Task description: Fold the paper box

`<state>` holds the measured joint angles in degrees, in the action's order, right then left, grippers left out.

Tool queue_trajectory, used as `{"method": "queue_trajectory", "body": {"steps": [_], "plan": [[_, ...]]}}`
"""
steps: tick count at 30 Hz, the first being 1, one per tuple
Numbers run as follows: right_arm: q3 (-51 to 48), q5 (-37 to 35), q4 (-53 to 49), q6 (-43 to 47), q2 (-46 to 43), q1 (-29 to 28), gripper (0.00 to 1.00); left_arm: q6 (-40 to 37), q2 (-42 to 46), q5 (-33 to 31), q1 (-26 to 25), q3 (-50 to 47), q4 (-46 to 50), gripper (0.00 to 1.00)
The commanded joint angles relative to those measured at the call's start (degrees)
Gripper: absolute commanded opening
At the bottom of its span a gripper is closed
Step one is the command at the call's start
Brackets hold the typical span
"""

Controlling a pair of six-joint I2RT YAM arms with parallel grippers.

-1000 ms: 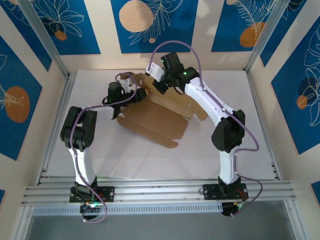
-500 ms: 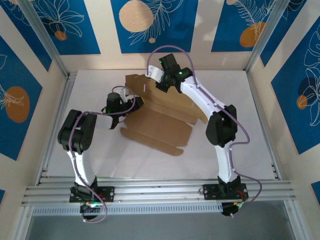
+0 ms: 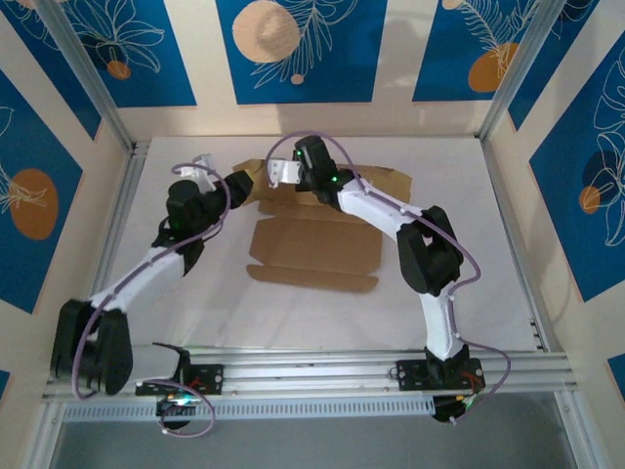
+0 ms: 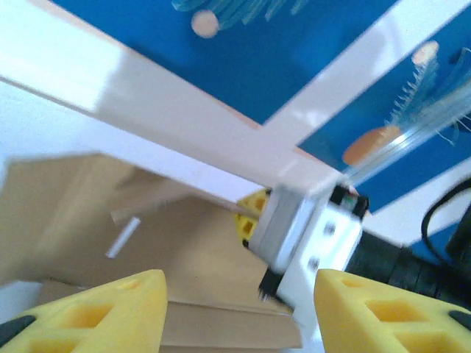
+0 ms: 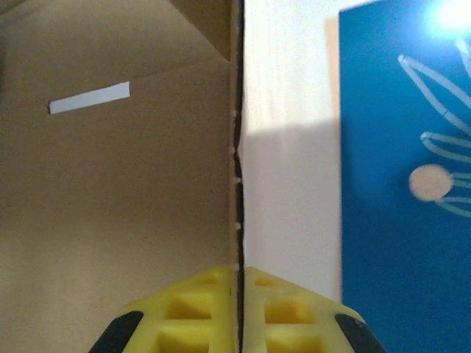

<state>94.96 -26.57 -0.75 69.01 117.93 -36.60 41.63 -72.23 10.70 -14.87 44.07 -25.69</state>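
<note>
The left arm is being stretched toward 1 o'clock, with the left gripper being held open and pointed toward 3 o'clock. The right arm is being bent toward 10 o'clock, the right gripper being pressed closed on an edge of the paper box.

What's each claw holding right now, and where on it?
Right claw pinches the paper box by the thin edge of its far panel. Left claw is open, holding nothing.
</note>
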Motion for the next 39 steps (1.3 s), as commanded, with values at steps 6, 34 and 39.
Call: {"method": "queue_trajectory", "body": {"steps": [6, 34, 39], "plan": [[-10.7, -0.1, 31.9, 18.3, -2.6, -1.5, 0.00, -5.9, 4.5, -12.1, 2.4, 2.3, 15.8, 0.57], [-20.8, 3.3, 40.5, 13.6, -4.5, -2.7, 0.07, 13.3, -25.7, 19.6, 3.4, 20.0, 3.8, 0.52], [-20.4, 3.3, 40.2, 11.8, -4.4, -2.8, 0.09, 12.1, -25.9, 18.0, 3.4, 19.2, 5.8, 0.52]]}}
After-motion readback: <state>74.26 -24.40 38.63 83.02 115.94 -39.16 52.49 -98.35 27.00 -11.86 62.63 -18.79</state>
